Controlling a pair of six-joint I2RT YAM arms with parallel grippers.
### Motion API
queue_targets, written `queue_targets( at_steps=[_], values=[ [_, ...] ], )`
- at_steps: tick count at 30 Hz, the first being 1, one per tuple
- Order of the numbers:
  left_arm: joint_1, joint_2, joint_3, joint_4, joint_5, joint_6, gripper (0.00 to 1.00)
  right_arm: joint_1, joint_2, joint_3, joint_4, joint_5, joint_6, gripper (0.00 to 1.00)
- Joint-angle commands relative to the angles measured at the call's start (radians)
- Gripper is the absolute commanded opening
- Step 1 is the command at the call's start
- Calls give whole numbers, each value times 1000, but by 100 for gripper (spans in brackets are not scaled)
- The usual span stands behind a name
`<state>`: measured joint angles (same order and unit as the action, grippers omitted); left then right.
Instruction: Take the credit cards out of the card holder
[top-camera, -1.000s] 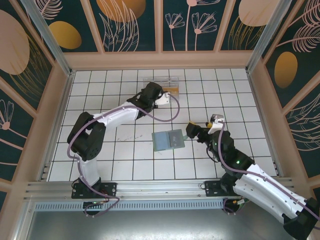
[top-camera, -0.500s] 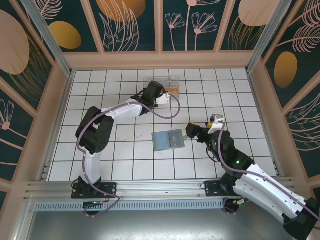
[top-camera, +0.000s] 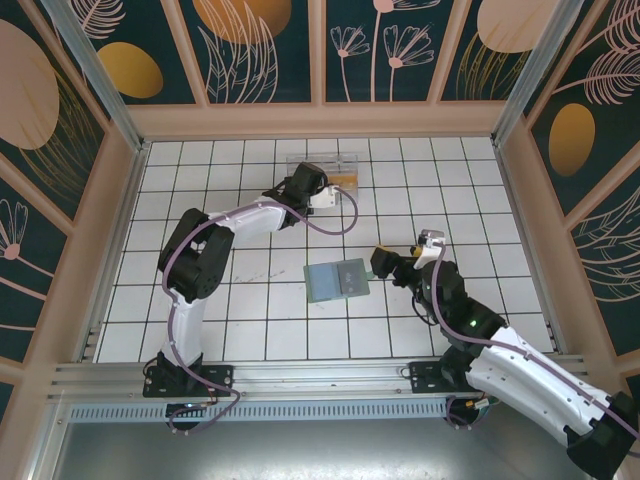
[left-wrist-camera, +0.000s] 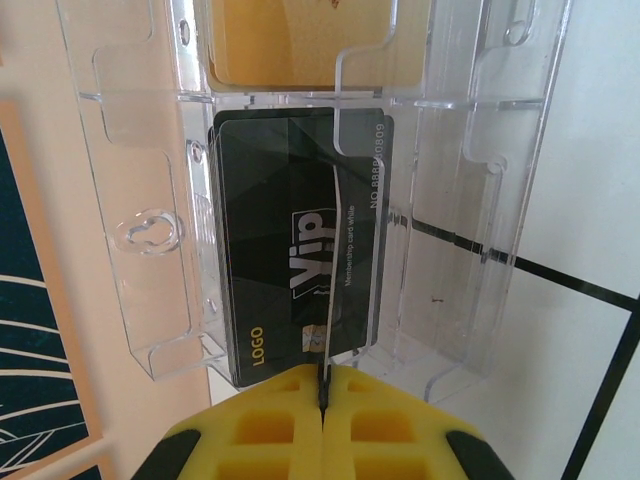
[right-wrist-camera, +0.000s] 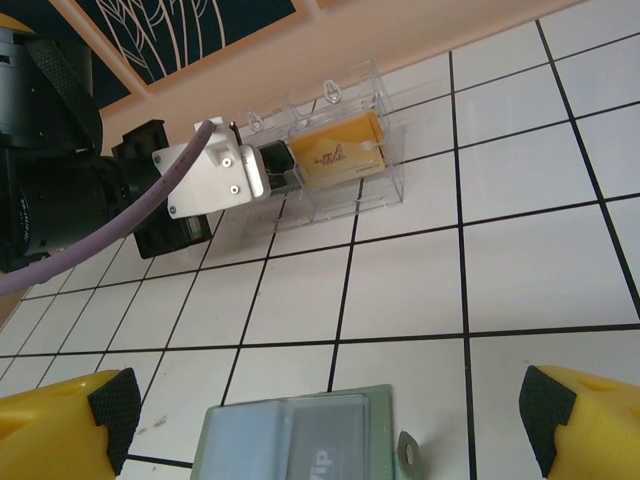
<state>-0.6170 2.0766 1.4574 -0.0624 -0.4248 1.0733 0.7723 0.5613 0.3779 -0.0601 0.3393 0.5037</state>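
Observation:
The card holder (top-camera: 338, 279) lies open on the tiles, grey-green rim and blue-grey inside. In the right wrist view a grey card marked "Vip" (right-wrist-camera: 338, 441) sits in a pocket of the card holder (right-wrist-camera: 245, 445). My right gripper (top-camera: 384, 264) hovers just right of the holder, open (right-wrist-camera: 325, 418), nothing between its fingers. My left gripper (top-camera: 322, 190) is at the clear box (top-camera: 322, 168), shut (left-wrist-camera: 322, 388) on a thin credit card (left-wrist-camera: 330, 290) seen edge-on. That card stands over a box compartment holding a black "Vip" card (left-wrist-camera: 270, 270). A tan card (left-wrist-camera: 300, 45) lies in the compartment beyond.
The clear plastic box (right-wrist-camera: 335, 150) stands near the back wall (top-camera: 320, 120) with the tan card (right-wrist-camera: 338, 152) inside. Wooden side walls (top-camera: 110, 230) close in the white tiled floor. A small metal tab (right-wrist-camera: 408, 452) sticks out at the holder's right edge.
The left arm's elbow has swung right and closer to the box while its gripper stays at the box, still shut on the card. The right arm has barely moved.

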Motion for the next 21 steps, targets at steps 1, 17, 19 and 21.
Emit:
queue_targets(
  at_steps=[1,17,19,21],
  values=[
    [6,25,42,19,4,8,0,2,1,-13,14,-5,10,99],
    [6,70,63,14,10,-4,0,-11,30,-17,31,-26,7,99],
    [6,76,65,18,5,-4,0,-11,30,-17,31,-28,7,99],
    [6,81,67,23,2,-6,1,-13,30,-19,34,-29,7,99]
  ],
)
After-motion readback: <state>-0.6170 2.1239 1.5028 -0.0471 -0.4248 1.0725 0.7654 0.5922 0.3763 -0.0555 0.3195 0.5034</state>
